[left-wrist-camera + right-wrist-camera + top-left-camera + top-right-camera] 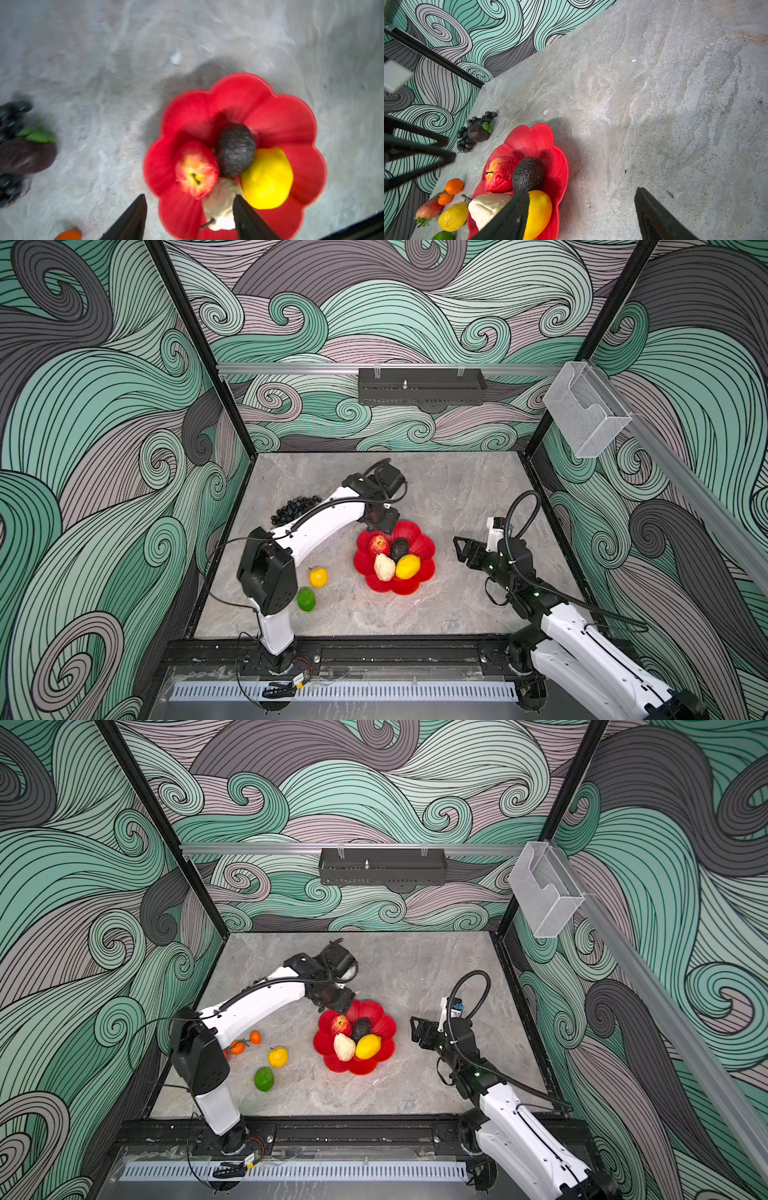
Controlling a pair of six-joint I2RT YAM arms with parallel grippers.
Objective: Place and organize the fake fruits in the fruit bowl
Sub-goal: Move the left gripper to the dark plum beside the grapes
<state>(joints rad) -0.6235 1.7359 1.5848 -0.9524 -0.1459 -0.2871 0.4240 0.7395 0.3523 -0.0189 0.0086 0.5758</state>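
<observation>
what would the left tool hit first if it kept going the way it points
Probably the red apple in the fruit bowl, just ahead of the left tool's open tips; the pear lies close beside it, depth is unclear.

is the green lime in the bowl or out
Out. The green lime lies on the table, apart from the red fruit bowl, near a loose lemon.
</observation>
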